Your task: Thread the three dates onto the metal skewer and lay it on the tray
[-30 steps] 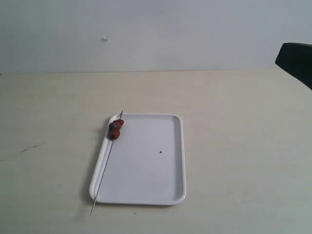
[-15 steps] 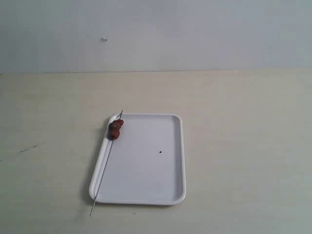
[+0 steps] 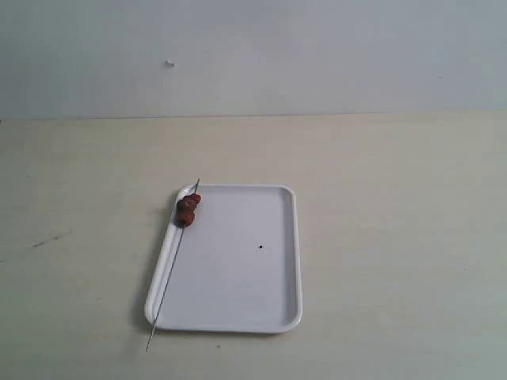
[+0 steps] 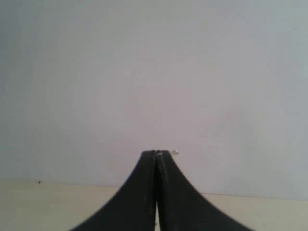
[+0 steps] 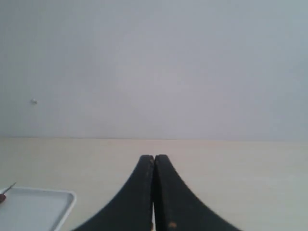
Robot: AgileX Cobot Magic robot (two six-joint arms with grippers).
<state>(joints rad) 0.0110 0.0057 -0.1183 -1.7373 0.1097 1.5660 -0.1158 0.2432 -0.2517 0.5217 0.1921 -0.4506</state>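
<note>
left gripper [image 4: 156, 154]: jaws pressed together, nothing between them; its camera sees only table and wall.
right gripper [image 5: 154, 157]: jaws likewise closed and empty; its camera catches one corner of the tray and the skewer's far tip.
arms: neither shows in the exterior view.
skewer [image 3: 168, 281]: long axis runs near to far along the tray's left rim, leaning slightly right at the far end; its near tip overhangs the near-left corner above the table [image 3: 396, 237].
tray [image 3: 238, 289]: mid-table, floor bare apart from a black speck.
dates [image 3: 188, 210]: threaded near the skewer's far end, bunched too tightly to count, resting at the far-left rim.
nearer arm: probably the left, since the skewer lies on that side.
judgement: task looks complete; at most the skewer needs nudging inward.
wall [image 3: 317, 55]: plain, behind the table.
</note>
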